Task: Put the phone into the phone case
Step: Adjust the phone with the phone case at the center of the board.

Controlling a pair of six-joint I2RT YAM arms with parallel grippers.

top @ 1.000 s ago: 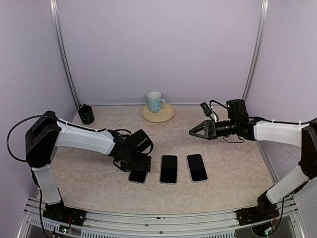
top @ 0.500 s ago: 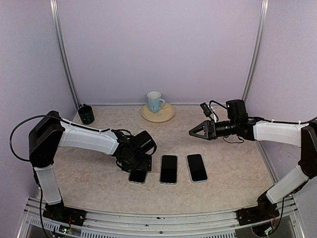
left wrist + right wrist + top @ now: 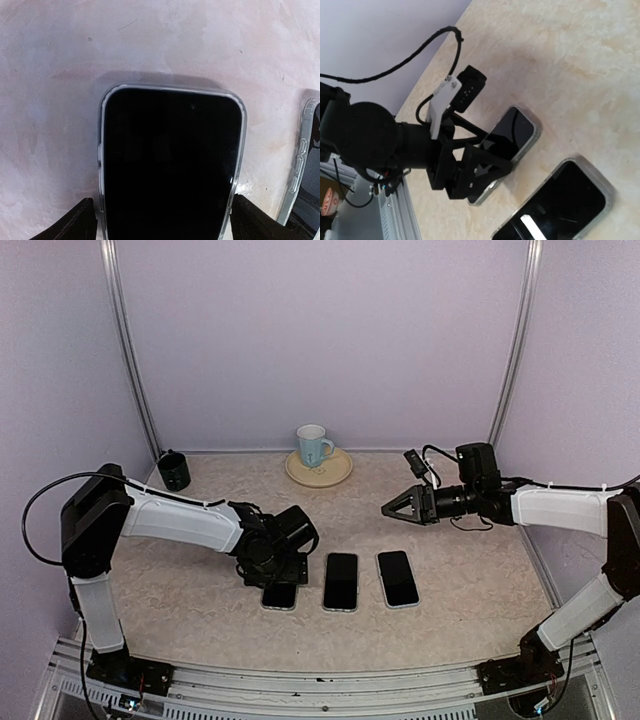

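Beige marbled tabletop [image 3: 180,580] inside pale lilac walls [image 3: 320,340].
Left gripper [image 3: 280,578] straddles clear-cased black phone [image 3: 167,165], grip unclear; right gripper [image 3: 388,508] spread apart.

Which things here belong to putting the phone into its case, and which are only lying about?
For the job: phone with clear rim, flanked by the left fingers; middle phone; third phone.
Lying about: mug; yellow plate under it; black cup at the back.
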